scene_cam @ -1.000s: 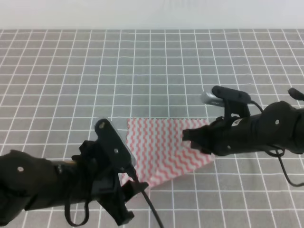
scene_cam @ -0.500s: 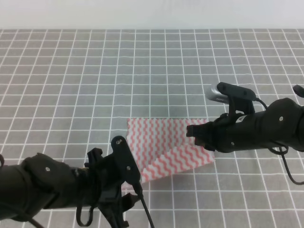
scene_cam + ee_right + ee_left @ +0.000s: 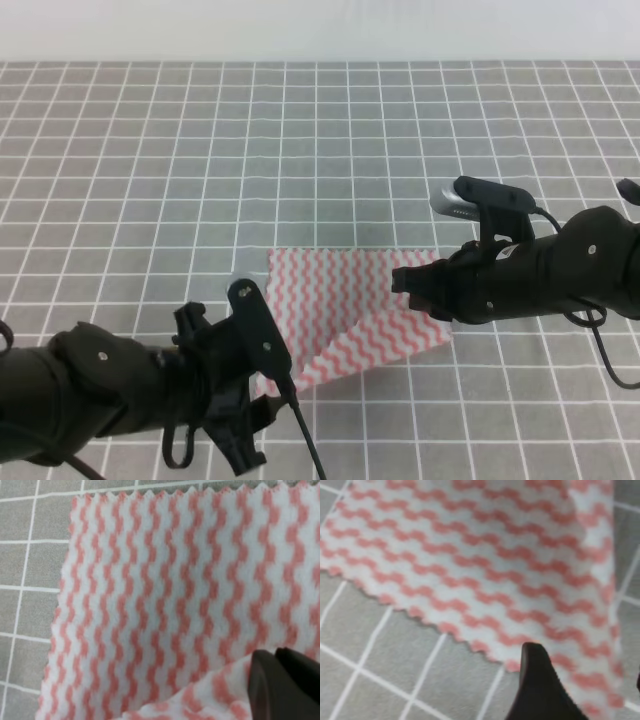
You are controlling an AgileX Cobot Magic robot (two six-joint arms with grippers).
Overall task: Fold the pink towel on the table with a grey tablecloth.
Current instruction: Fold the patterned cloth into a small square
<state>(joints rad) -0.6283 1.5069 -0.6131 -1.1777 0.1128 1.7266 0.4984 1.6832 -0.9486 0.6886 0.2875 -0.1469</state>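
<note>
The pink towel [image 3: 352,312] lies on the grey bench [image 3: 300,150], one layer already lifted. The right pincer [image 3: 408,284] looks closed on its right edge; the left pincer [image 3: 262,392], near the lower corner, I cannot tell. Next the held edge should go across to the left.

Pink towel [image 3: 340,310] corners under both arms, left tool [image 3: 540,690] cut off by frame edge.

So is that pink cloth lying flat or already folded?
Partly folded: the pink towel has one layer lapped over another, with a diagonal fold edge showing, and the right gripper is at its right edge.
</note>
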